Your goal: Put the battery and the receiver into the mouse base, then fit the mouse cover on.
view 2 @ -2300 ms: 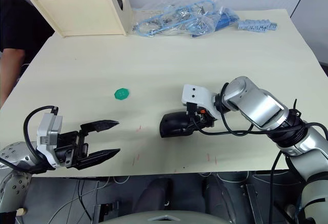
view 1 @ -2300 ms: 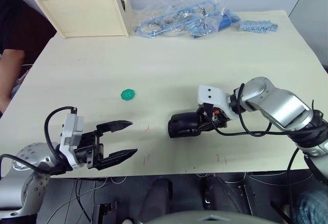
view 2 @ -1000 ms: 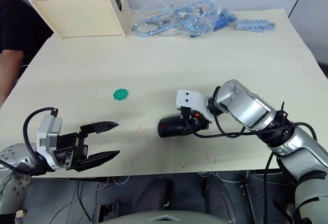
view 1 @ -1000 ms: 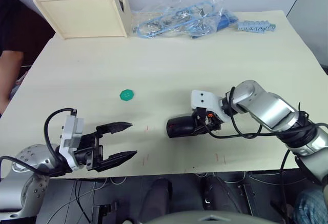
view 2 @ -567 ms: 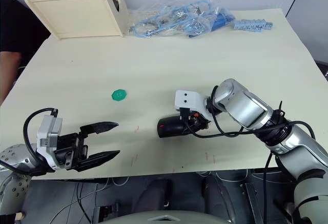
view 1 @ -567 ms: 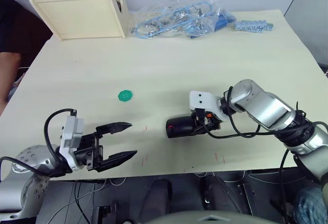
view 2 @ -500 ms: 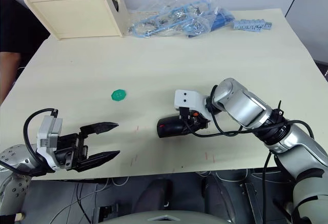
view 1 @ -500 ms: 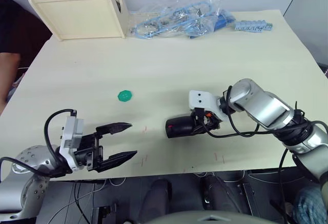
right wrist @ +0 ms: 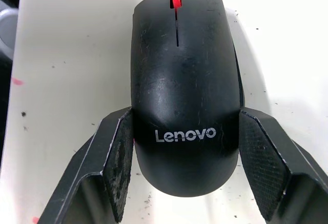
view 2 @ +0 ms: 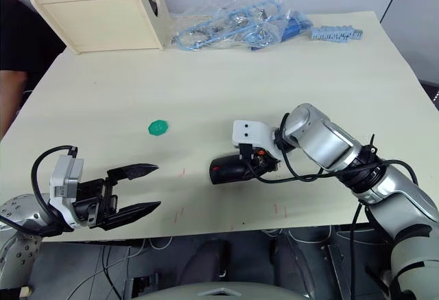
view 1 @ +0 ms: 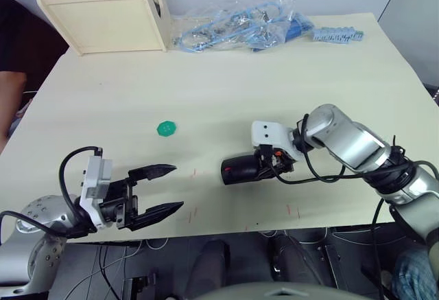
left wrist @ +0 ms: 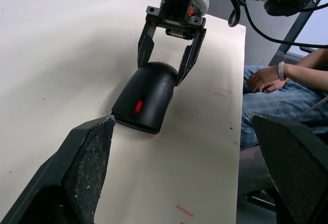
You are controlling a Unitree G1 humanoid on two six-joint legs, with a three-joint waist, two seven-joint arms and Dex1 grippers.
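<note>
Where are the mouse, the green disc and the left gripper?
mouse (right wrist: 184, 90): right wrist view, middle of its glossy top shell.
green disc (view 1: 165, 129): left eye view, centre of the disc.
left gripper (view 1: 164, 188): left eye view, midway between its fingertips.

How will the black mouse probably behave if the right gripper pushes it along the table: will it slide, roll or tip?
The mouse would probably slide rather than roll, since it lies flat and low on the table. Its glossy, rounded sides look slippery, so it may squirm between the fingers of the right gripper, which flank its rear. It looks stiff and unlikely to tip.
</note>
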